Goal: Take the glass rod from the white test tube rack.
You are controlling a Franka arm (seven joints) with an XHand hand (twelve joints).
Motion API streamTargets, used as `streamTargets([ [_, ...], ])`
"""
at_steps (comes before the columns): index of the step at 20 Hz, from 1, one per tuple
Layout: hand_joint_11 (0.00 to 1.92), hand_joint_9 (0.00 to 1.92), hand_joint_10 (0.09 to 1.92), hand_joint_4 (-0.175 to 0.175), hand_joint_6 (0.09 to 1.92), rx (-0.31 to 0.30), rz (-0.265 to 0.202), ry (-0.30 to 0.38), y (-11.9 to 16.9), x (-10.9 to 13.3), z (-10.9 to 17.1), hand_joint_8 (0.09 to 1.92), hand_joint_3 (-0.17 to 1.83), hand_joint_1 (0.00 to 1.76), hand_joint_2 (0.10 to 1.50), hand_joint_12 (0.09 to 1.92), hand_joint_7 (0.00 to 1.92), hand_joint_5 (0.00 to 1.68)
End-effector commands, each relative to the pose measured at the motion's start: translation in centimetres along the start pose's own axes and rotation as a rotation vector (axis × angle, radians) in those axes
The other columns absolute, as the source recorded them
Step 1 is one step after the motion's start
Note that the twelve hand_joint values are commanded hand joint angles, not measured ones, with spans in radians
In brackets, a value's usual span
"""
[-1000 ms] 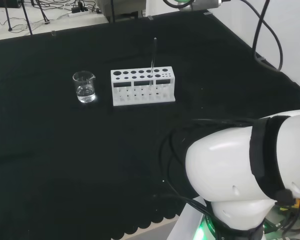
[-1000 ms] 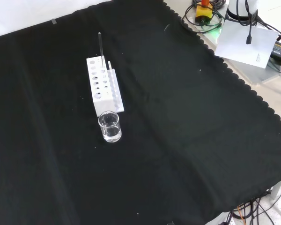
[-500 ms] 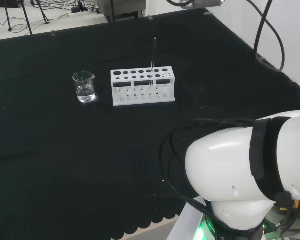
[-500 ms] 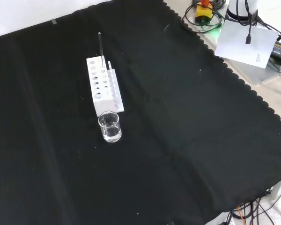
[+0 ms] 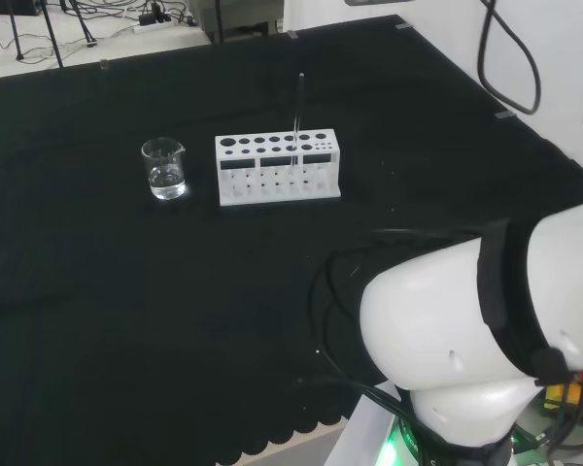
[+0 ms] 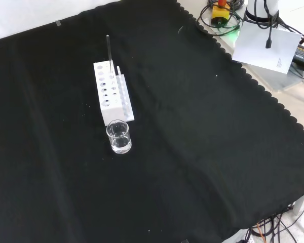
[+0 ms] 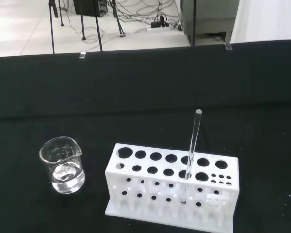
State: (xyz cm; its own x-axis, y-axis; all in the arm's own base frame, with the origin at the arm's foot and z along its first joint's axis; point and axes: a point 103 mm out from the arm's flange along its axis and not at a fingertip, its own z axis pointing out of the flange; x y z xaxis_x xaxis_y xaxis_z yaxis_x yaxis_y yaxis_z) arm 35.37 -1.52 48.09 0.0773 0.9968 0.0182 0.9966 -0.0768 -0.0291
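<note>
Glass rod [image 7: 193, 145] upright in rack [image 7: 169, 191], arm [image 5: 486, 349] well apart

rack [image 7: 170, 187]: white | rod [image 7: 192, 141]: clear | beaker [image 7: 62, 165]: clear | cloth [image 6: 202, 131]: black

In the head view the arm's big white links [image 5: 447, 340], banded in black and trailing black cables, bulk over the counter's [image 5: 126, 320] near right corner, above the scalloped near edge, raised clear of the cloth.
</note>
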Motion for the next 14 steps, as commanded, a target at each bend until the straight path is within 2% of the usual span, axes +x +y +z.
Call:
streamTargets([
  [1,0.0,0.0,0.75,-0.14,0.09,0.0,-0.005,0.017,5.7,-1.2,0.9,0.42,-0.04,0.59,1.14,1.16,0.0,0.0],
  [7,0.0,0.0,0.78,-0.141,0.09,0.035,-0.018,0.009,8.9,-1.8,2.9,0.47,-0.05,0.58,1.14,1.18,0.0,0.01],
  [14,0.0,0.0,0.8,-0.141,0.09,0.044,-0.001,0.01,12.0,-2.6,4.2,0.5,-0.05,0.58,1.15,1.19,0.0,0.01],
])
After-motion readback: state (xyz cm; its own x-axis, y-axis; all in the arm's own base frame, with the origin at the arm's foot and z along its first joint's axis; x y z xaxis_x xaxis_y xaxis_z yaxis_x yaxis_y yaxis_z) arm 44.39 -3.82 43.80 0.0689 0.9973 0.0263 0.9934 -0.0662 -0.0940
